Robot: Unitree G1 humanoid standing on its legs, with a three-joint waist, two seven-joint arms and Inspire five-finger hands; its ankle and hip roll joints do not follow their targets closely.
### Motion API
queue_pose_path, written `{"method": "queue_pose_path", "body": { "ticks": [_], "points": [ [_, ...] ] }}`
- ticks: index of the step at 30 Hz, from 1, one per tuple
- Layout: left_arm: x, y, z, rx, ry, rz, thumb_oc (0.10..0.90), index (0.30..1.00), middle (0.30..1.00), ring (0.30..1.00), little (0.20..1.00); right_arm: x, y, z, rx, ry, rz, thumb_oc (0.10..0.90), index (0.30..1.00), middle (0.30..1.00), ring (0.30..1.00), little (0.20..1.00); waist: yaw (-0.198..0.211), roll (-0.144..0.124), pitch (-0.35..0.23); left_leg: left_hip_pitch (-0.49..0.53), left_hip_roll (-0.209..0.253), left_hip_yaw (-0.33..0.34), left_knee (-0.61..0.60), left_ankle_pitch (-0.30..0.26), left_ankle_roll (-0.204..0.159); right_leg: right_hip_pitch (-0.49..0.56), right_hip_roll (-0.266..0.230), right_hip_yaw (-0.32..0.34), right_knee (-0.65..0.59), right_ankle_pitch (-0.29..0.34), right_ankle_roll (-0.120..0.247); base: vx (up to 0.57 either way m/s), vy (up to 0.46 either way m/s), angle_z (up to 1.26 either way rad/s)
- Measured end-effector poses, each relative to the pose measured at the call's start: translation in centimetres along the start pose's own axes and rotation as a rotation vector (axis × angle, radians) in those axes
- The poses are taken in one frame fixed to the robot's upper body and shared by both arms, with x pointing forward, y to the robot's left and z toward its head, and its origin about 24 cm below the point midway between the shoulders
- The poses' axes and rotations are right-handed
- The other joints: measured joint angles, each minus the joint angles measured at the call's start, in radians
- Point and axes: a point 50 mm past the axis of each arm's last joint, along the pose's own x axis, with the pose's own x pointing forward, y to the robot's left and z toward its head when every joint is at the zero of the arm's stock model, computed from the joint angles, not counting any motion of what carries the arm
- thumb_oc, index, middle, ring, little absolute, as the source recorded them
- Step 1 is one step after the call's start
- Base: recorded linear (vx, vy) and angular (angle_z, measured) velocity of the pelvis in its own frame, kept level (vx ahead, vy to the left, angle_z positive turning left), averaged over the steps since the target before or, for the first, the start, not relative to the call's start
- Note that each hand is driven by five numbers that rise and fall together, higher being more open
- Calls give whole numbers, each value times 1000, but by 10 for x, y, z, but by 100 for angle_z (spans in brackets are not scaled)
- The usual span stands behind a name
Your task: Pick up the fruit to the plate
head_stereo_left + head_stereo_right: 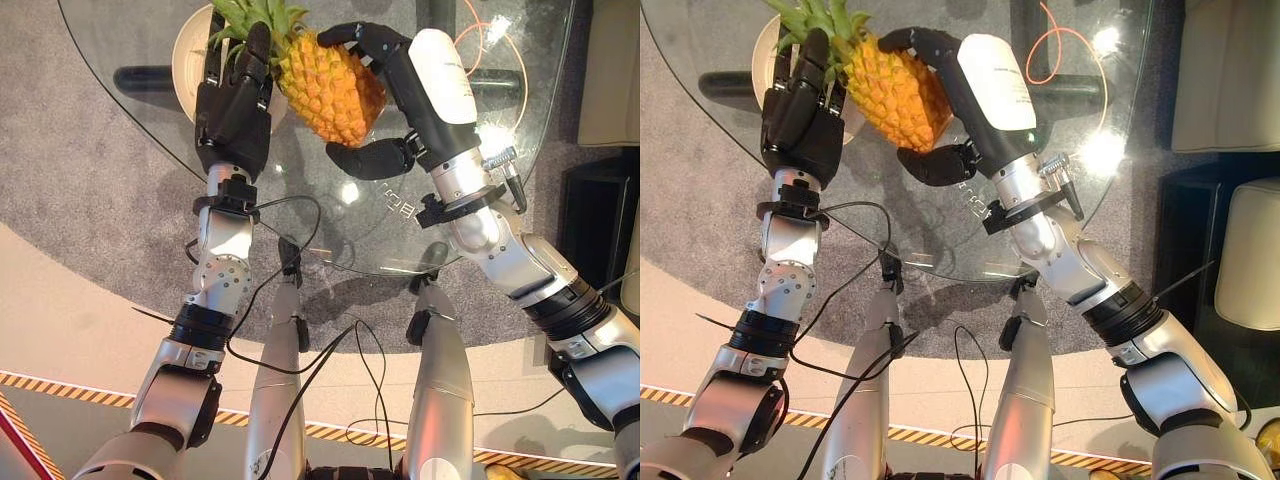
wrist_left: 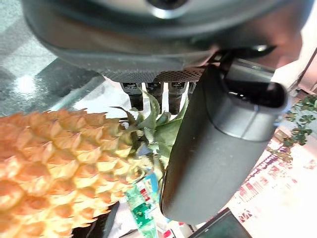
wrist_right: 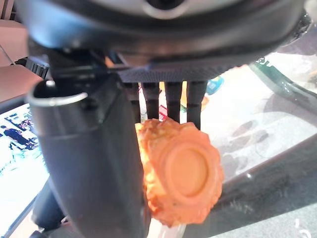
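An orange-yellow pineapple (image 1: 330, 95) with a green leafy crown is held between my two hands above the round glass table (image 1: 460, 215). My right hand (image 1: 430, 80) grips its base end, fingers curled over the far side and thumb (image 3: 89, 163) under the near side. My left hand (image 1: 232, 110) rests against the crown end with straight fingers. In the left wrist view the pineapple's scaly body (image 2: 59, 163) and leaves sit beside the thumb (image 2: 223, 148). A cream plate (image 1: 185, 60) lies on the glass at the far left, partly under the leaves.
An orange cable loop (image 1: 492, 40) lies on the far right of the glass. Dark bars of the table's base (image 1: 150, 78) show through it. Grey carpet surrounds the table, and dark and beige furniture (image 1: 1225, 70) stands at the right.
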Motion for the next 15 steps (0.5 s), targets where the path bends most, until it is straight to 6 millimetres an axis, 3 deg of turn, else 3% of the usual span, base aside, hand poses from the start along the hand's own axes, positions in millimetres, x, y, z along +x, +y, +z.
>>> {"method": "queue_pose_path", "body": {
  "ticks": [15],
  "points": [
    [0, 2, 0, -67, 14, 13, 800, 900, 900, 900, 900, 9, -4, 7, -117, -84, 35, 100, 300, 300, 300, 200, 15, 0, 0, 0, -1, 0, -7, 4, 3, 2, 0, -2, -7, 0, 0, 0, 0, 0]
  ]
}}
